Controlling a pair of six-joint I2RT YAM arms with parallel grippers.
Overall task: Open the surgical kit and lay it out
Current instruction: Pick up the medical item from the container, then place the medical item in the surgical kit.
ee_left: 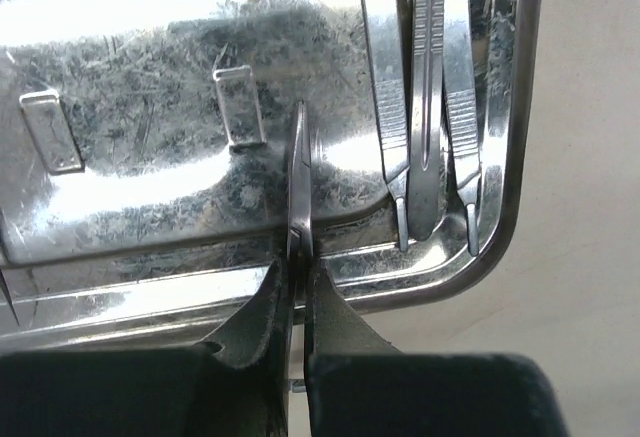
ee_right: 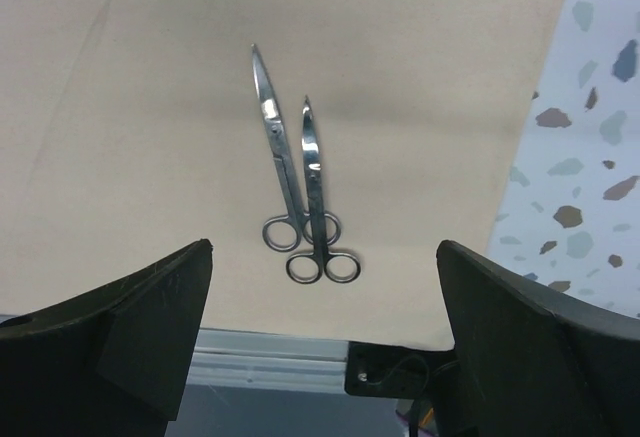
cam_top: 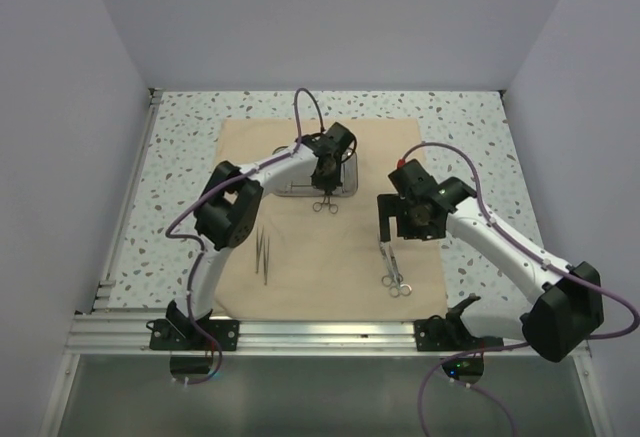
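The tan cloth wrap (cam_top: 330,247) lies spread flat on the table. The steel tray (cam_top: 288,189) sits on its far part, partly under my left arm. My left gripper (cam_top: 325,187) is shut on a thin ring-handled instrument (cam_top: 324,205). In the left wrist view the left gripper (ee_left: 299,269) holds that instrument (ee_left: 299,177) edge-on over the tray's near rim (ee_left: 150,292). Three more flat instruments (ee_left: 430,107) lie in the tray's right end. My right gripper (cam_top: 400,229) is open and empty above two scissors (cam_top: 393,275). In the right wrist view the right gripper (ee_right: 322,247) hangs over those scissors (ee_right: 312,172).
Two thin tweezers (cam_top: 264,253) lie on the cloth's near left. The cloth's near edge reaches the aluminium rail (cam_top: 330,329) at the table front. Speckled tabletop (cam_top: 180,157) surrounds the cloth, with white walls on three sides.
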